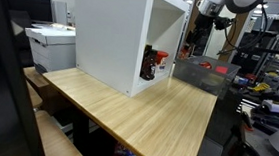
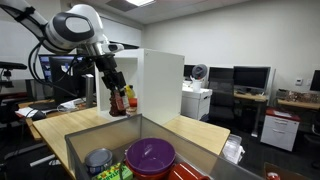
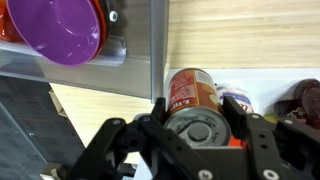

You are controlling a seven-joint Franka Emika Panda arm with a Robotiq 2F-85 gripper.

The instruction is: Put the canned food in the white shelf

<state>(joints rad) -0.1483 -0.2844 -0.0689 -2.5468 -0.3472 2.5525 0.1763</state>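
Note:
The canned food (image 3: 190, 92) has a red-orange label and a silver lid. My gripper (image 3: 196, 118) is shut on it, one jaw on each side. In both exterior views the gripper (image 1: 151, 65) (image 2: 118, 101) holds the can at the open face of the white shelf (image 1: 108, 30) (image 2: 160, 85), well above the wooden table. In the wrist view the shelf's white floor (image 3: 270, 84) lies just past the can. A second can with a white label (image 3: 238, 98) and a dark red object (image 3: 306, 100) stand on that floor.
A clear bin (image 2: 75, 150) (image 1: 202, 75) beside the shelf holds a purple bowl (image 2: 150, 156) (image 3: 60, 30) and a tin (image 2: 98, 160). A white storage box (image 1: 52, 43) stands past the shelf. The wooden table (image 1: 147, 114) ends near desks and monitors.

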